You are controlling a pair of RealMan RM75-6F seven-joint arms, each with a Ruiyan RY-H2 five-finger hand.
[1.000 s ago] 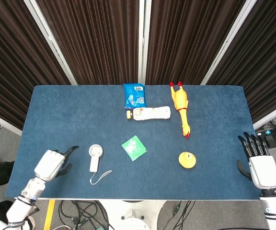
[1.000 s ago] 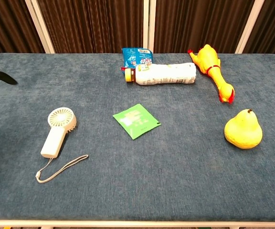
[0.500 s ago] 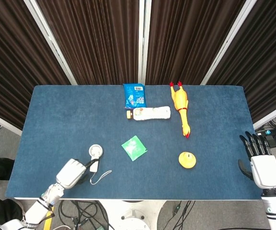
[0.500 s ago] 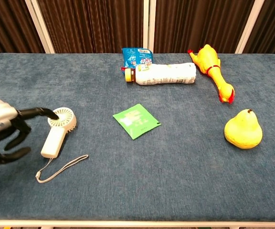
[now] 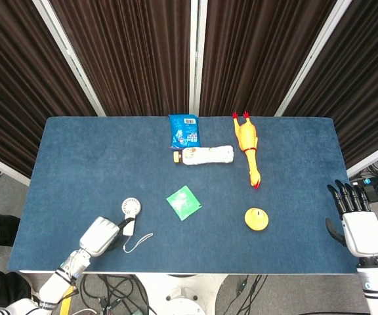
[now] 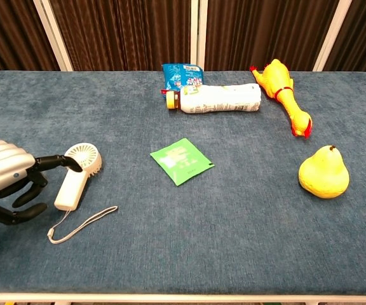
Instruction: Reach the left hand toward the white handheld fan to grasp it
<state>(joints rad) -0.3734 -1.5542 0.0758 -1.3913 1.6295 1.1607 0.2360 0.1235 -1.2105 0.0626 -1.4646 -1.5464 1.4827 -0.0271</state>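
Observation:
The white handheld fan (image 6: 72, 187) lies flat at the front left of the blue table (image 6: 234, 229), its round head (image 6: 84, 157) pointing away and a wrist strap (image 6: 81, 223) trailing toward the front edge. My left hand (image 6: 8, 181) sits just left of the handle with its fingers spread. One dark fingertip (image 6: 74, 165) reaches over the fan's neck, while the lower fingers stay short of the handle. From the head view, the left hand (image 5: 100, 235) is beside the fan (image 5: 130, 216). My right hand (image 5: 356, 226) hangs off the table's right edge, fingers extended and holding nothing.
A green packet (image 6: 182, 161) lies mid-table to the right of the fan. A yellow pear (image 6: 323, 173) stands at the right. Along the back lie a white bottle (image 6: 215, 98), a blue snack bag (image 6: 182, 75) and a yellow rubber chicken (image 6: 288, 101).
My left hand swept in from the table's left edge to the fan's handle, then edged slightly closer, one finger now over the neck. The fan and right hand have stayed put.

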